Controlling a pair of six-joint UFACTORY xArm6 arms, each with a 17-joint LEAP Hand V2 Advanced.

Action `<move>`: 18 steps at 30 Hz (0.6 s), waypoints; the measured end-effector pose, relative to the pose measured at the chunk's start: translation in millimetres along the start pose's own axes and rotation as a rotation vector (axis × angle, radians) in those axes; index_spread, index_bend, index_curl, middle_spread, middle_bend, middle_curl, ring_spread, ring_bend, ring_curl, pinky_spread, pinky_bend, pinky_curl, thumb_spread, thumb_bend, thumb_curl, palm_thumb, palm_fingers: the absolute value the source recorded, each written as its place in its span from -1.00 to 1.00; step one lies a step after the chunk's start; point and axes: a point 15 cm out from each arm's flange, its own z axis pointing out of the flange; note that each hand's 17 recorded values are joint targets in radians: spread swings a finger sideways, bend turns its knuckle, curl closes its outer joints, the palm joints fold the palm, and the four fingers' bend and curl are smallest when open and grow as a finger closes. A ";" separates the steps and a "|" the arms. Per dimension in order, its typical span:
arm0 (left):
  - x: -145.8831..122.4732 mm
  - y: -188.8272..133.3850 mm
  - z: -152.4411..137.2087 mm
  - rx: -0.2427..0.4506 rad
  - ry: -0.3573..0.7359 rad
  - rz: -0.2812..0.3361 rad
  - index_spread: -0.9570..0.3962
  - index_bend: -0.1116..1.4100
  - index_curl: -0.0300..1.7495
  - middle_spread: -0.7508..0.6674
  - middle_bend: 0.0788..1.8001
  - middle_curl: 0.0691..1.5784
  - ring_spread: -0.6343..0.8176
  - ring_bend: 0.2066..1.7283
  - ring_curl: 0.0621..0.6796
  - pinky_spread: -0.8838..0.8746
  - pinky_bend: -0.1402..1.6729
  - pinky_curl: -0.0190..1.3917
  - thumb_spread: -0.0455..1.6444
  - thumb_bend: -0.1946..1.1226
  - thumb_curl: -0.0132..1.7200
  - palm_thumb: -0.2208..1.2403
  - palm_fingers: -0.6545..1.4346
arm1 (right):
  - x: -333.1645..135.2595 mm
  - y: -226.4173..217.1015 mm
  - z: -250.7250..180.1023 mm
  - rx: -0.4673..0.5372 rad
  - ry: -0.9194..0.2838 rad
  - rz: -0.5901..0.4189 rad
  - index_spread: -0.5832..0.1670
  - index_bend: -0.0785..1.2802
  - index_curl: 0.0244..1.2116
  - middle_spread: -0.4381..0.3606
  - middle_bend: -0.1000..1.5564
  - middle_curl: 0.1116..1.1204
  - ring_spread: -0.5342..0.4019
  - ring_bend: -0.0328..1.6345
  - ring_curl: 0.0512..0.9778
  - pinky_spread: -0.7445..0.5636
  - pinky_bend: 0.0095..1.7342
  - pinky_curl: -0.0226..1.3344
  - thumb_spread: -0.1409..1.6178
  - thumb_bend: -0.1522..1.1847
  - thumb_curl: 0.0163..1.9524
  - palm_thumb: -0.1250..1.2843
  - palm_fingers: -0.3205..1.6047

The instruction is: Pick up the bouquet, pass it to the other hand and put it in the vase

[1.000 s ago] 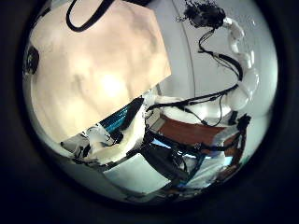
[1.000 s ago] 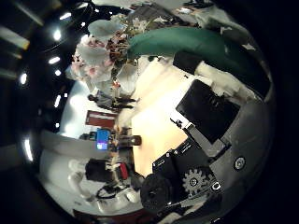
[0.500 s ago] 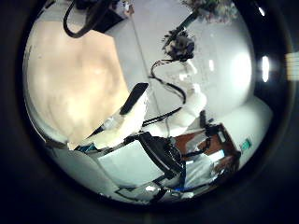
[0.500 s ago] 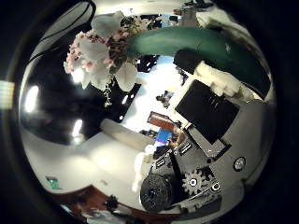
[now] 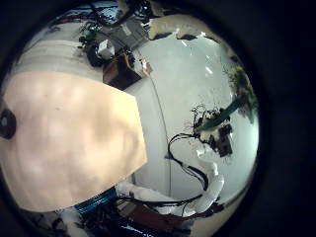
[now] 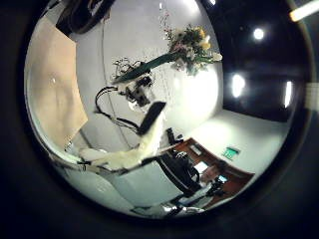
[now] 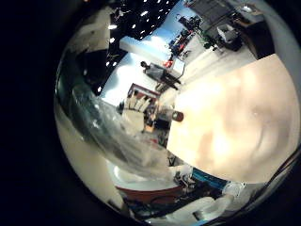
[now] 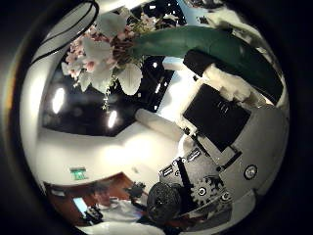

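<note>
4 palm cams, both thumb views share bouquet (image 8: 103, 54)

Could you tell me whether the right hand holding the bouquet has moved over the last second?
Yes. The background behind the bouquet in the right hand swung from table to ceiling lights, so the hand turned upward.

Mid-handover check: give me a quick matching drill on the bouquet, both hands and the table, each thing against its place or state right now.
Things:
1. bouquet
2. right hand
3. left hand
4. table

States:
A. fingers straight, holding nothing
B. curled round the stems
C. raised in the air, off the table
D. fills much of the left little finger side palm view

Pairs: 1-C, 2-B, 3-A, 4-D
</note>
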 end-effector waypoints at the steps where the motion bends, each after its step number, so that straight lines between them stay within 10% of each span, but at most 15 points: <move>1: 0.5 0.5 2.1 -0.005 0.002 0.001 0.46 -0.64 -0.45 0.11 -0.71 -0.47 0.37 -0.64 -0.65 0.51 -0.42 -0.87 0.26 -0.75 -0.61 -0.38 0.01 | 1.2 5.8 10.9 -0.023 -0.014 -0.003 0.00 0.90 0.36 -0.20 0.79 0.23 -0.25 0.83 0.30 -0.17 0.48 0.21 0.01 -0.67 0.23 0.88 0.53; 18: 14.1 12.8 18.0 -0.090 0.080 -0.002 0.53 -0.64 -0.49 0.19 -0.71 -0.46 0.40 -0.54 -0.62 0.48 -0.29 -0.87 0.21 -0.75 -0.60 -0.35 -0.02 | 83.6 72.8 110.5 -0.245 0.061 0.061 0.02 0.92 0.34 -0.20 0.80 0.22 -0.24 0.83 0.31 -0.18 0.44 0.30 0.01 -0.69 0.34 0.87 0.53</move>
